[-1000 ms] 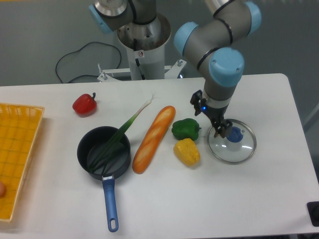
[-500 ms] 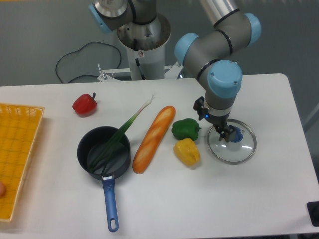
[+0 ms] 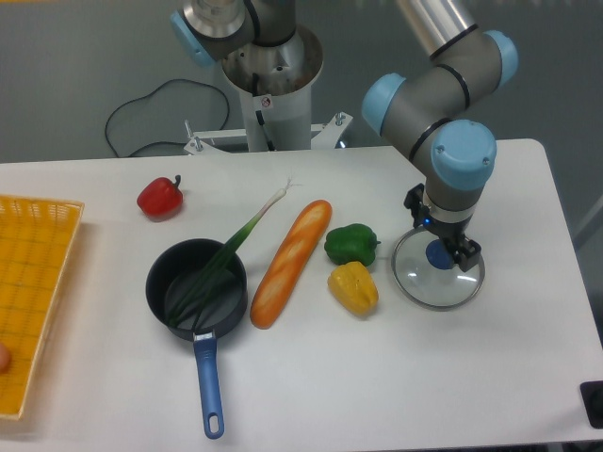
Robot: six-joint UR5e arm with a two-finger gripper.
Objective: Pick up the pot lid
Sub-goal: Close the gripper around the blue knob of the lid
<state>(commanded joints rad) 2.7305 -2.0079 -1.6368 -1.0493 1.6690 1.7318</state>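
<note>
pot lid (image 3: 431,288) lies right of centre in the frame; we see our gripper (image 3: 442,226), fingers spread wide, has just shifted rightward, away from the green pepper (image 3: 350,245) and nearer the blue knob (image 3: 440,254), so we judge alignment is improving before a grasp.

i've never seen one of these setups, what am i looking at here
This is one robot arm working over a table, and every picture comes from the same fixed camera. The arm ends in a two-fingered tool, which is open above a clear lid with a blue knob. The tool holds nothing. Its job is to pick up that lid.

Also there: a green pepper, a yellow pepper, a long bread loaf, a red pepper, a black pan with a leek in it, and part of a yellow crate.
</note>
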